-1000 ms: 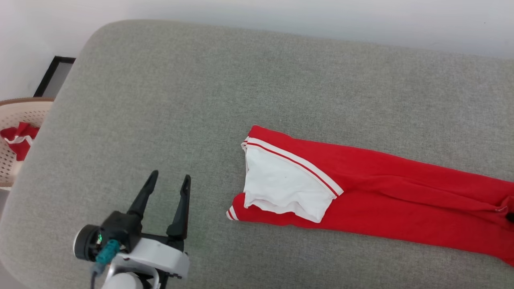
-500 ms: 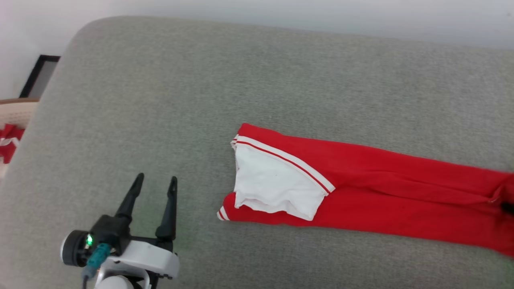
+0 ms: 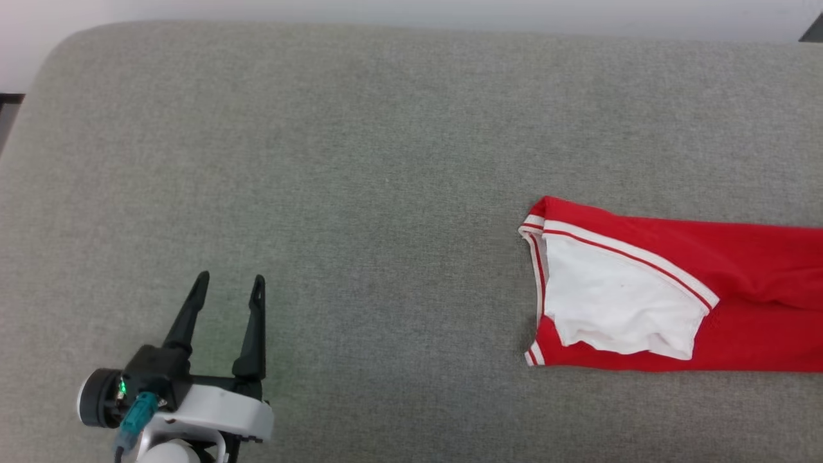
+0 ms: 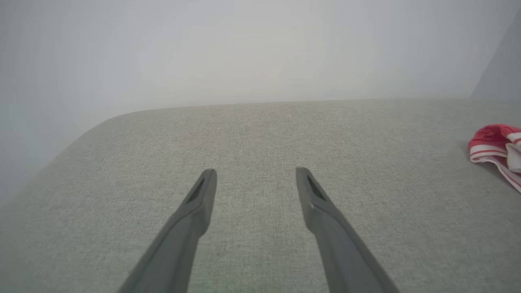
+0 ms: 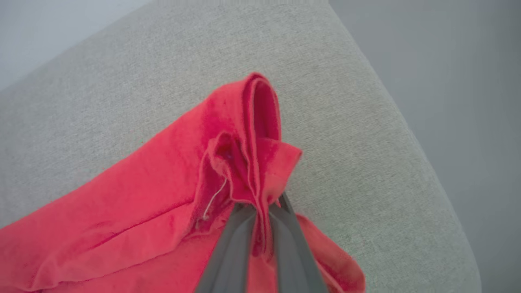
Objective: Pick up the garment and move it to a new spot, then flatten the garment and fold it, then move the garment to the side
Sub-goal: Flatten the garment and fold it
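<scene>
A long red garment (image 3: 759, 257) with a white sleeve lies on a grey cushion (image 3: 386, 161) at three o'clock in the head view. The right gripper (image 5: 261, 208) pinches its bunched red edge; the left gripper (image 3: 230, 278), at seven o'clock, stands spread and empty.

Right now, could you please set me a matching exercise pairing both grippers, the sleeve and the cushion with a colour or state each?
1. left gripper
2. right gripper
3. sleeve
4. cushion

A. grey
B. shut on the garment
C. white
D. open

Pairs: 1-D, 2-B, 3-C, 4-A.
</scene>
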